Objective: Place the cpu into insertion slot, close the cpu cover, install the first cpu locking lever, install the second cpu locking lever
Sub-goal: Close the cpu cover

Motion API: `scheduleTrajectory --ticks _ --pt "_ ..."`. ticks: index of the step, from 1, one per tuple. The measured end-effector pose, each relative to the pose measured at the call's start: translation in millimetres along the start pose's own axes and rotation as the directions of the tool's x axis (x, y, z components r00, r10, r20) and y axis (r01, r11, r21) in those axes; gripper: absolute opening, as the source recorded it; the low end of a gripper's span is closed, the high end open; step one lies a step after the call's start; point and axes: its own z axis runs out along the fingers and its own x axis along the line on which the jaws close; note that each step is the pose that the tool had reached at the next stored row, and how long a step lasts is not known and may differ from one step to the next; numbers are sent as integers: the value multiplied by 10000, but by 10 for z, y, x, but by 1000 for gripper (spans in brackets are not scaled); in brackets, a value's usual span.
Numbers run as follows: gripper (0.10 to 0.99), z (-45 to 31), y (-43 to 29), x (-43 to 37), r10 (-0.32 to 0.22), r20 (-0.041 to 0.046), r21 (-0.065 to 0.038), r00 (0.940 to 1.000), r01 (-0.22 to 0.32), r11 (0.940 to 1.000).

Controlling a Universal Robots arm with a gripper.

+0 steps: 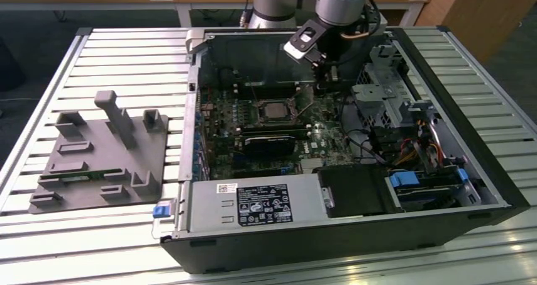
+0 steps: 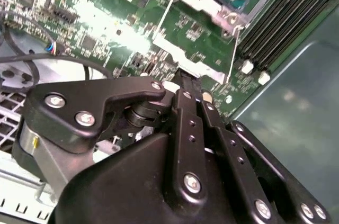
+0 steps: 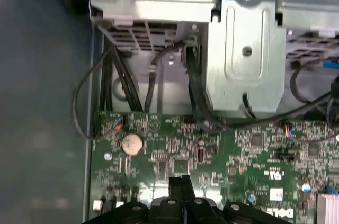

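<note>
Exterior view first: the black tower case (image 1: 336, 250) lies on its side on the slatted metal desk (image 1: 126, 52), open face up. My guess is that's to lay the green motherboard (image 1: 331, 134) flat so the arm can work from above. The cpu (image 1: 273, 112) already sits in the insertion slot (image 1: 291, 112), a dull grey square inside a silver rim. The pincer (image 1: 328, 78) hangs low over the board, near the slot, toward the exterior view's right and further back. A grey plastic fixture tray (image 1: 100, 153) with upright pegs sits well apart on the exterior view's left.

In the second wrist view, the pincer (image 2: 186, 78) is all matte black bolted links, and the tips are pinched narrow with nothing visible between them. They point at a shiny strip of sheet metal at the socket's edge. The cpu's pale top shows beyond it, with the socket framing it. Thin wire rods (image 2: 163, 20) run along the sides, probably the levers, but I can't tell if anything's latched. Long black memory slots (image 2: 286, 12) sit just beside.

In the first wrist view, the tips are together over the board, near a round coin cell (image 3: 132, 143). A galvanised drive cage (image 3: 246, 60) and loose black cables (image 3: 114, 81) sit beyond.
</note>
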Motion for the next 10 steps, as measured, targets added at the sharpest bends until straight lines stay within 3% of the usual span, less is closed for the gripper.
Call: scheduleTrajectory --ticks 10 --pt "106 -8 -254 7 0 0 8 10000 0 10000"
